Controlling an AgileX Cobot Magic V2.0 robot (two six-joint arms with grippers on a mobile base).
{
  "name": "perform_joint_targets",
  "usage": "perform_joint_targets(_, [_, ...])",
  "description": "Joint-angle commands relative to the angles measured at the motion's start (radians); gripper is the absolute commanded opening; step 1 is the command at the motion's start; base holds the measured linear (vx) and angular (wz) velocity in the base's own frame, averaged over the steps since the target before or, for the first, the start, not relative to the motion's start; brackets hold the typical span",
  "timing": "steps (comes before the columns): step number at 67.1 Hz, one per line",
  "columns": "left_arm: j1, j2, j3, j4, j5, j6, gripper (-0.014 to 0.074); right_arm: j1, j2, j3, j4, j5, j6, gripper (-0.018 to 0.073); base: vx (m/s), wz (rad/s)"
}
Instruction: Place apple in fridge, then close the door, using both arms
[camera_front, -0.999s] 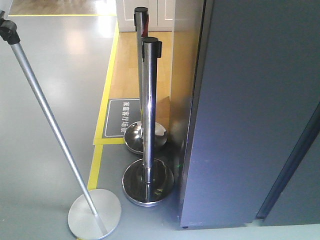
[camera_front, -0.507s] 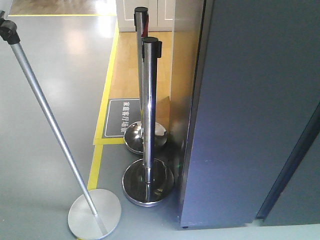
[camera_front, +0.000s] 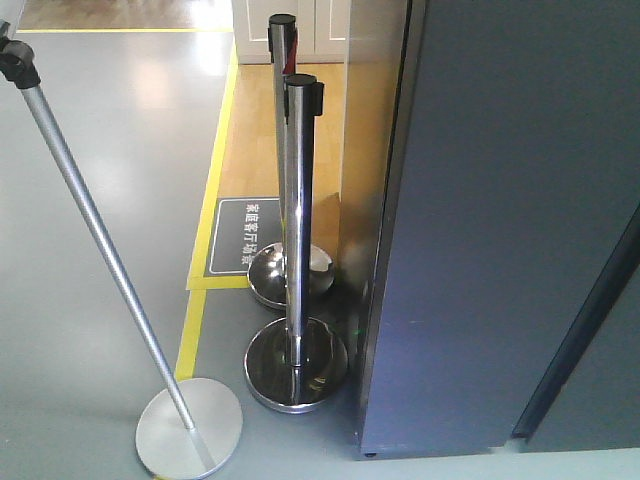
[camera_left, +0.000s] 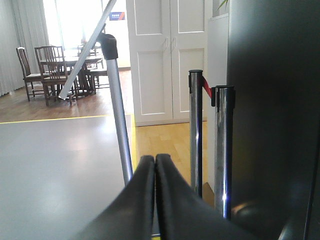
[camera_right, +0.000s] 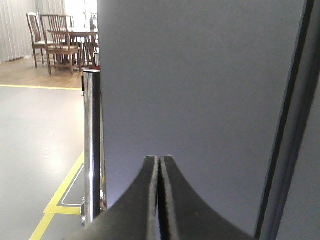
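Note:
The apple is out of view. The fridge (camera_front: 500, 230) fills the right of the front view as a tall dark grey-blue panel; its inside is hidden. A dark seam (camera_front: 580, 320) runs slantwise down its right part, and I cannot tell the door apart from the body. In the left wrist view my left gripper (camera_left: 154, 158) is shut with nothing in it, and the fridge's dark side (camera_left: 270, 100) stands to its right. My right gripper (camera_right: 160, 159) is also shut and empty, pointing at the grey fridge panel (camera_right: 200, 85) close ahead. Neither arm shows in the front view.
Two chrome stanchion posts (camera_front: 297, 230) on round bases stand just left of the fridge. A silver slanted pole (camera_front: 100, 250) on a round disc base (camera_front: 190, 428) is at the left. Yellow floor tape (camera_front: 215, 190) borders wood flooring. White doors (camera_left: 167, 55) and dining chairs (camera_left: 47, 67) are far back.

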Motion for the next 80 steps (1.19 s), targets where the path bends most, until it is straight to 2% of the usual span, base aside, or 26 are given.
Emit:
perform_joint_targets(1, [-0.002, -0.015, -0.018, -0.009, -0.077, -0.001, -0.0006, -0.001, -0.019, 0.044, 0.007, -0.172, -0.004, -0.0003, 0.0, 0.0])
perform_joint_targets(38, [-0.002, -0.015, -0.018, -0.009, -0.077, -0.001, -0.0006, -0.001, -0.017, 0.055, 0.014, -0.151, -0.004, -0.0003, 0.0, 0.0])
perform_joint_targets(48, [-0.002, -0.015, -0.018, -0.009, -0.077, -0.001, -0.0006, -0.001, -0.017, 0.055, 0.013, -0.217, -0.004, -0.0003, 0.0, 0.0])
perform_joint_targets(62, [-0.002, -0.015, -0.018, -0.009, -0.077, -0.001, -0.0006, -0.001, -0.017, 0.055, -0.145, -0.296, 0.112, -0.0003, 0.0, 0.0])
perform_joint_targets(80, [-0.002, -0.015, -0.018, -0.009, -0.077, -0.001, -0.0006, -0.001, -0.017, 0.055, -0.08, -0.291, 0.117, -0.0003, 0.0, 0.0])
